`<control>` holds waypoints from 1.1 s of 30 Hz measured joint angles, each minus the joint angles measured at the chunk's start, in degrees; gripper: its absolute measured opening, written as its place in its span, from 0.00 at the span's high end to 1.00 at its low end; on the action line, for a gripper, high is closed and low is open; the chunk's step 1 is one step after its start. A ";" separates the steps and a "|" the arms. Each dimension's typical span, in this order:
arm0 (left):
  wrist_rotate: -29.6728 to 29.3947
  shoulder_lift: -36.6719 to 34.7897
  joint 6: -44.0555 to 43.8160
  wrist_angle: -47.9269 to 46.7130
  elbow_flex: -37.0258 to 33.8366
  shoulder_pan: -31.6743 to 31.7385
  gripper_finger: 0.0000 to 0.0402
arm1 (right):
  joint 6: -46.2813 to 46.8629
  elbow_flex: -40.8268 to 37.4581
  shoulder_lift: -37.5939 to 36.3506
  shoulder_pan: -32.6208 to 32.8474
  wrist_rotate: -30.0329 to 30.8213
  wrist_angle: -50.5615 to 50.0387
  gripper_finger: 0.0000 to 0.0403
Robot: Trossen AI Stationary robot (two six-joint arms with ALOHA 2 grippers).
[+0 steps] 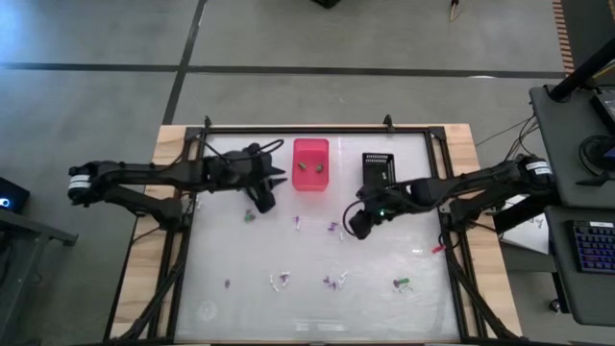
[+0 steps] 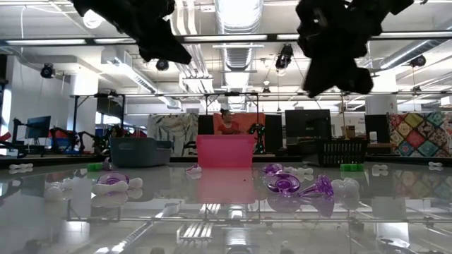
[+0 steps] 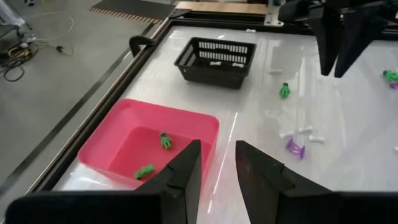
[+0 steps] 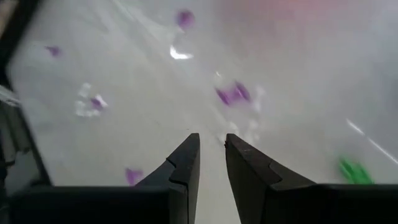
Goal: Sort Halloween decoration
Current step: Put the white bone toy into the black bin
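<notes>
1. Halloween decoration pieces, tiny plastic trinkets in purple, green and white (image 1: 334,281), lie scattered over the glossy white table (image 1: 240,317). Two small green pieces (image 3: 154,155) already sit inside the pink rectangular plastic bin (image 3: 124,127) at the far edge; the black mesh basket (image 1: 378,164) stands just beside it and holds a few pale pieces.

2. Check the right gripper (image 1: 356,229) first. It hovers above the table in front of the black basket. Its two dark fingers (image 4: 180,171) stand slightly apart with a narrow gap, and nothing shows between them, so treat it as empty.

3. Locate the nearest target. A purple trinket (image 1: 333,227) lies just beside the right gripper, toward the middle of the table. In the right wrist view a purple piece with pale bits near it (image 4: 232,94) lies ahead of the fingertips, apart from them.

4. Widen the fingers before you descend; the present gap looks too tight to straddle a trinket. Centre the gap over one piece only, and keep clear of neighbouring pieces to avoid sweeping them aside.

5. Lower until the tips nearly meet the glossy surface, then close gently; small hard pieces probably skid on it.

6. Keep the left gripper (image 1: 264,200) waiting near the pink bin. Its fingers (image 3: 186,168) stand slightly parted and hold nothing visible.
</notes>
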 joint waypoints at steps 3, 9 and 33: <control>-0.06 0.79 0.21 1.29 -0.02 0.04 0.80 | 2.77 1.34 0.02 0.59 0.04 -6.73 0.83; -0.06 1.14 3.10 4.41 0.00 0.04 0.80 | 6.33 1.70 0.02 -0.18 0.85 -19.48 0.83; -0.11 1.10 7.60 5.92 0.09 0.13 0.80 | 10.39 -1.35 10.95 -6.63 8.00 -29.62 0.83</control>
